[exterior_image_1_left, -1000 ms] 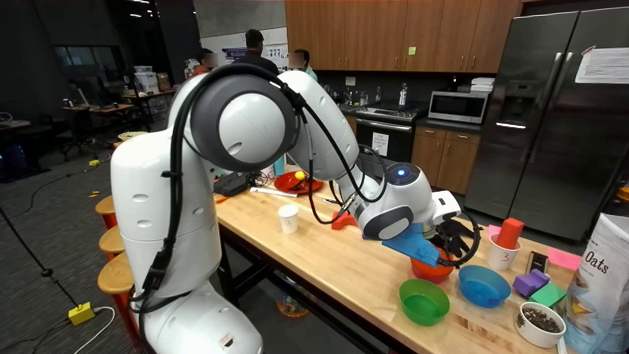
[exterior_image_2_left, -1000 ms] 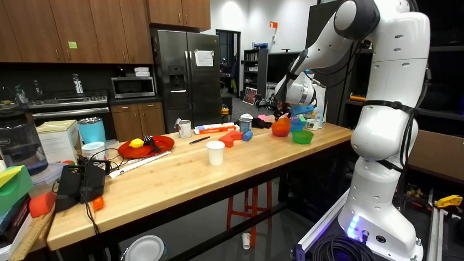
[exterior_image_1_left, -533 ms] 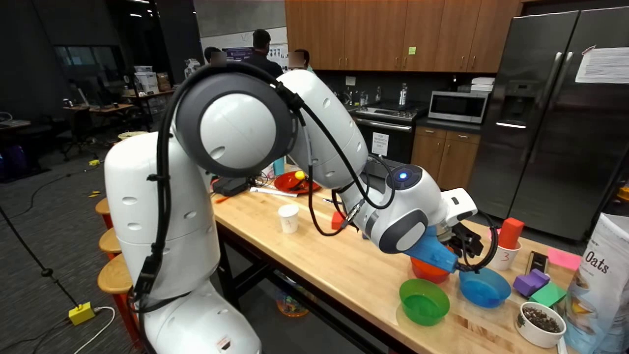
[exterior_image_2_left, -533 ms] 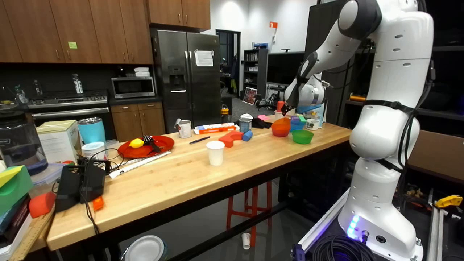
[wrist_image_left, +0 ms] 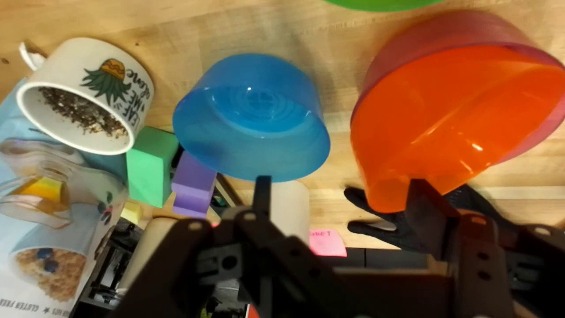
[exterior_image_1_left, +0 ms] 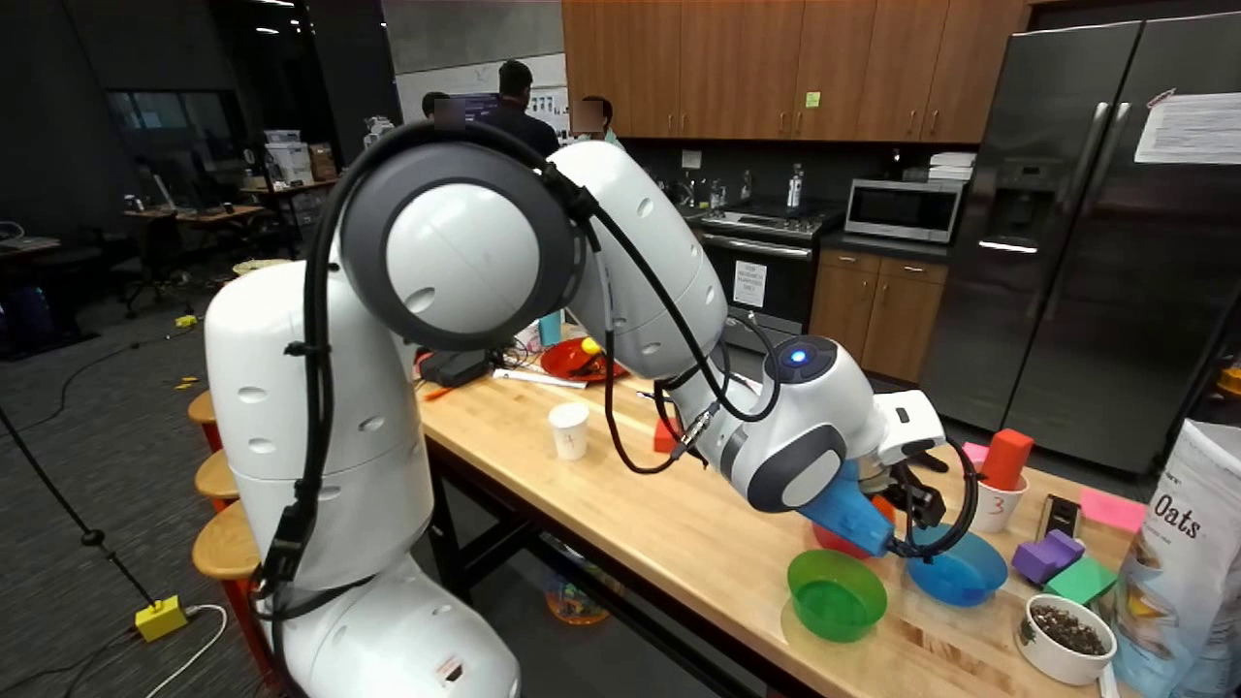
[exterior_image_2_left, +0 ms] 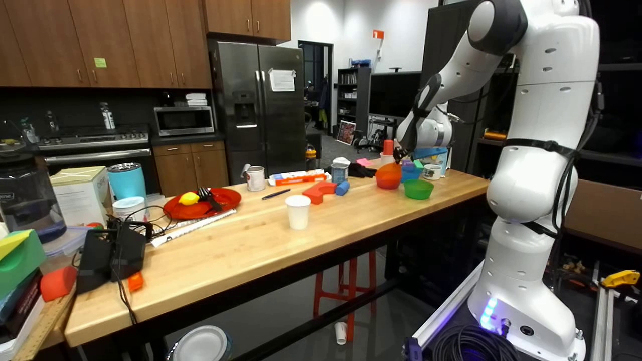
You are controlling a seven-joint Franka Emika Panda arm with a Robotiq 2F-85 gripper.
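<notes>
Blue bowl (wrist_image_left: 260,154) stands beside red bowl (wrist_image_left: 454,28); glove (exterior_image_2_left: 360,170) near.

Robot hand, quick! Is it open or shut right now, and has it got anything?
Hand: open, holding nothing; the orange bowl is close by.

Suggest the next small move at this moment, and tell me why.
Probably close the hand gently toward the lip of the orange bowl. In the wrist view the fingers stand apart, with that lip showing between them, near one tip. The orange bowl sits inside the red bowl. Depth is hard to tell, so go slowly.
</notes>
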